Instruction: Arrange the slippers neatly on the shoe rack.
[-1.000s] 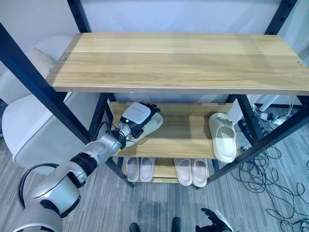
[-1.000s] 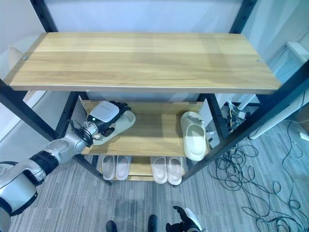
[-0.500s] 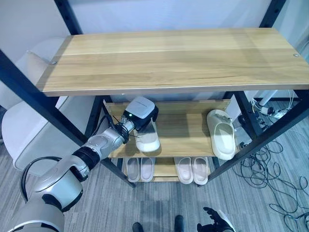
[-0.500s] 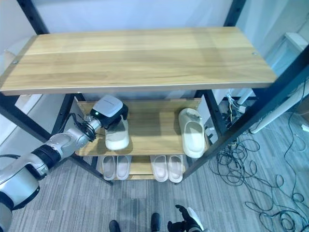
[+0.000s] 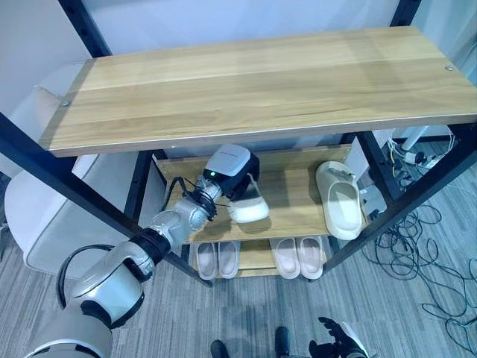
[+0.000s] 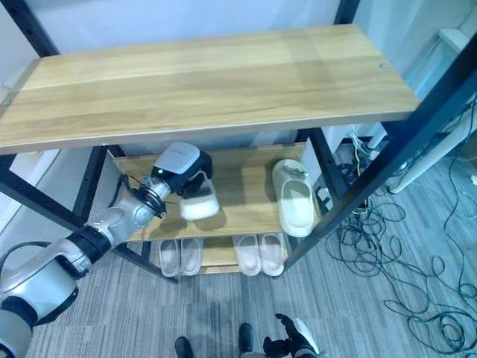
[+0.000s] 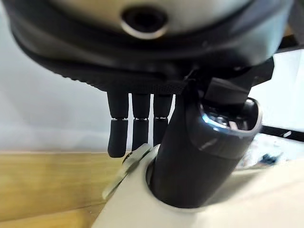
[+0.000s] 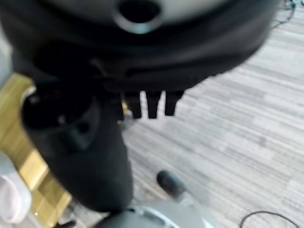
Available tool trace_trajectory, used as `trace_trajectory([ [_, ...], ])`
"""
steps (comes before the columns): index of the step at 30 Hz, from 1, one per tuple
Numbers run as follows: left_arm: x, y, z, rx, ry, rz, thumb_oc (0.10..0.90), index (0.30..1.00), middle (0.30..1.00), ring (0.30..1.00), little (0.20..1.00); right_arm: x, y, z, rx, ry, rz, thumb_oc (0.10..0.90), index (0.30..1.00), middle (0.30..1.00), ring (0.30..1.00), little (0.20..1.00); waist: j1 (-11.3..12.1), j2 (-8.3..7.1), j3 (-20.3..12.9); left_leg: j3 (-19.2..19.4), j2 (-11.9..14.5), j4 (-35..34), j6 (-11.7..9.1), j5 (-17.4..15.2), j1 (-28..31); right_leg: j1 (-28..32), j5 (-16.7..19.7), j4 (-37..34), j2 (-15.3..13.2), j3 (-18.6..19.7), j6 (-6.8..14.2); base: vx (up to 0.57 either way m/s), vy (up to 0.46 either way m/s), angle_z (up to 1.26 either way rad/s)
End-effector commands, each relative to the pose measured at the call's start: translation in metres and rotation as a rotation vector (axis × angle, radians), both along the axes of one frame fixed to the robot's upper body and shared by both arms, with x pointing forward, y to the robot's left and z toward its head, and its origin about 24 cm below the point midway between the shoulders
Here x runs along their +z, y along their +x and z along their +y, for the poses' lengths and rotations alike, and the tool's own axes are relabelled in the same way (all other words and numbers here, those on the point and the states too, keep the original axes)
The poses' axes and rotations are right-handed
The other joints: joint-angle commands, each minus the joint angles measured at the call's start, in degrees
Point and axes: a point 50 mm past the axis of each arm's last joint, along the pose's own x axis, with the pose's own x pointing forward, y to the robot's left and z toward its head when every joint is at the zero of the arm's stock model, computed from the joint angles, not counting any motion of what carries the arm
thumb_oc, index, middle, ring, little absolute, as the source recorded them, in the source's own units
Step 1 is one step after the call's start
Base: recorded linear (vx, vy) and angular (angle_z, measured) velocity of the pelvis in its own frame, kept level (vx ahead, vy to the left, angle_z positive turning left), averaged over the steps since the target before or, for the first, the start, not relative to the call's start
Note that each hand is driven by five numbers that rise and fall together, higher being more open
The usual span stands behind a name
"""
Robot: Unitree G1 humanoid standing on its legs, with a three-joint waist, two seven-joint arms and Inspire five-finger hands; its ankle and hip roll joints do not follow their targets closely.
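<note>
Left robot hand (image 5: 232,170) is what I'm working with: it reaches in over the middle shelf (image 5: 294,190) of the shoe rack (image 5: 246,82) and has a cream slipper (image 5: 250,209) clamped between thumb and fingers, as I read it from the left wrist view, where the thumb (image 7: 199,147) presses down on the pale foam and the fingertips (image 7: 135,135) reach over its far edge. The held slipper sits left of the second cream slipper (image 5: 337,209), well apart from it, with bare shelf between them. That second slipper lies near the shelf's right end, its long axis running front to back. The one in my grip looks slightly skewed against it, its heel end angled toward the shelf's front-right, though the hand hides much of it. So what matters is the gap and the angle: I judge the held slipper needs to travel right toward its partner and turn until the two lie parallel. My right robot hand (image 5: 332,348) hangs low over the floor, far from the shelf, fingers open and empty; the left is plainly the nearer one. Two more pairs (image 5: 257,257) sit already lined up on the bottom shelf.
</note>
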Motion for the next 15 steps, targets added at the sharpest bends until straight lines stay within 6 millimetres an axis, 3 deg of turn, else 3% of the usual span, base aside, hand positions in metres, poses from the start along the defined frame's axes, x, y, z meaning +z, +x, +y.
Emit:
trace_trajectory([
  [1,0.070,0.011,-0.012,-0.004,-0.320,-0.199,0.400,0.300,0.300,0.300,0.300,-0.001,-0.016,-0.001,-0.010,0.010,0.019,0.800,0.900,0.900,0.900,0.900,-1.07,0.18,-1.46,0.63,-0.06,0.06,-3.18,0.48,-1.63,-3.00,2.25,0.31,-3.95,-1.53,8.16,0.01,-0.002,-0.18],
  [9,0.092,0.008,-0.028,-0.050,-0.370,-0.270,0.400,0.300,0.300,0.300,0.300,0.002,-0.015,-0.006,-0.007,0.001,0.001,0.800,0.900,0.900,0.900,0.900,-2.40,1.32,-1.53,1.81,0.04,0.06,-3.30,-0.06,-0.23,-2.51,2.12,0.32,-3.70,-0.55,8.19,0.02,-0.002,-0.13],
  [15,0.102,0.019,-0.018,0.010,-0.272,-0.323,0.400,0.300,0.300,0.300,0.300,0.004,-0.014,-0.011,0.005,-0.007,-0.006,0.800,0.900,0.900,0.900,0.900,-3.50,2.19,-1.30,3.02,0.24,0.06,-3.37,-0.06,0.04,-3.35,2.31,0.58,-3.54,0.54,8.38,0.00,0.003,-0.13],
])
